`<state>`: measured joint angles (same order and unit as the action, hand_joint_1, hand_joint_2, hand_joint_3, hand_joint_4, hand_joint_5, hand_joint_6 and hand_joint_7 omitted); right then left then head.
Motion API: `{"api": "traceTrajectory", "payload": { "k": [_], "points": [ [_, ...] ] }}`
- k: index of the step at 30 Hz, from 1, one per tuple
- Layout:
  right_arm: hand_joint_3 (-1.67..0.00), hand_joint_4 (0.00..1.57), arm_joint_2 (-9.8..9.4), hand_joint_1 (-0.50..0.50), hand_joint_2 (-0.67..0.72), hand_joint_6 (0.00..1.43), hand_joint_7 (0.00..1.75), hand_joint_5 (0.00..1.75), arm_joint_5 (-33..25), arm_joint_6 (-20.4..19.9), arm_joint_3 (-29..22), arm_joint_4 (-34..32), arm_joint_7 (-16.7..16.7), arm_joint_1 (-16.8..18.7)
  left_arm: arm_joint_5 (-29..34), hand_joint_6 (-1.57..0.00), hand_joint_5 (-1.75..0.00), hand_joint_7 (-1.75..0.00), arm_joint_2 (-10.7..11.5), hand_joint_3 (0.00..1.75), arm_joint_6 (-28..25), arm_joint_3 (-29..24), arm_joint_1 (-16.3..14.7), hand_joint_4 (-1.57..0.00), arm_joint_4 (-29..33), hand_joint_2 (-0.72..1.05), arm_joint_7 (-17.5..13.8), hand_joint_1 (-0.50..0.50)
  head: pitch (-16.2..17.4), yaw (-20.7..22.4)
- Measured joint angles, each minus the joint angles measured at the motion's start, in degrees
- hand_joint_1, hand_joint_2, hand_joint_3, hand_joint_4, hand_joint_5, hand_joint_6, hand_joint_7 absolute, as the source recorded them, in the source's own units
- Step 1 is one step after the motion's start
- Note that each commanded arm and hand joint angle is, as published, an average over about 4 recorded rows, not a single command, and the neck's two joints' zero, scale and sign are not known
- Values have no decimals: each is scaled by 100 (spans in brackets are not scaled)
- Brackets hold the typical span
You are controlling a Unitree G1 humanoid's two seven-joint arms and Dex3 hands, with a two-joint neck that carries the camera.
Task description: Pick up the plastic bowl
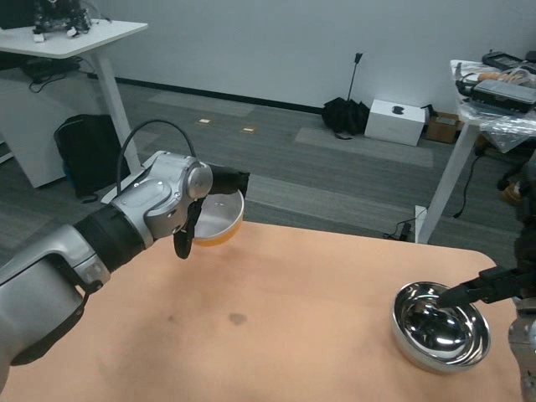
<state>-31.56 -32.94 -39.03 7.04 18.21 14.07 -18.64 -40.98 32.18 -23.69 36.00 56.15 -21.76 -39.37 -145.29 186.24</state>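
Note:
The plastic bowl point(219, 219), orange outside and white inside, hangs tilted just over the far left edge of the tan table point(301, 318). My left hand point(224, 178) grips it, with fingers over the far rim and another finger point(185, 237) down its near side. My right hand point(494, 285) shows only in part at the right edge. One black fingertip reaches over the rim of a steel bowl point(441, 328). The rest of that hand is partly out of view.
The steel bowl sits near the table's far right corner. Beyond the table's far edge is grey floor with a black backpack point(86, 149), a white desk point(75, 38), a white box point(398, 121) and a second white table's leg point(441, 188).

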Motion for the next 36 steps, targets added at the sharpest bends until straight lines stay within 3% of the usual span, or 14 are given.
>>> {"api": "traceTrajectory", "payload": {
  "k": [5,10,14,25,36],
  "points": [
    [0,0,-7,-46,72,0,0,0,-48,-3,58,89,0,-30,-61,-33,-175,-161,-136,175,-84,48,62,-142,114,87,-46,-48,-197,-602],
    [0,0,-44,-46,72,0,0,0,-99,-7,161,201,1,-157,292,-31,-175,-161,-182,175,-189,614,448,-142,148,87,-59,-48,-389,-1339],
    [0,0,-90,-46,72,0,0,0,-106,-7,266,213,0,-212,438,-31,-175,-161,-194,175,-223,847,615,-142,153,87,-59,-48,-499,-1655],
    [0,0,-197,-46,72,0,0,0,-42,-4,278,-35,-76,-340,639,-31,-175,-161,-266,175,-281,1049,713,-142,153,87,-83,-48,-558,-1791],
    [0,0,-291,-46,72,0,0,0,97,21,342,-280,-184,-435,664,-31,-175,-161,-436,175,-384,1074,722,-142,199,87,-90,-48,-525,-1504]
  ]
}}
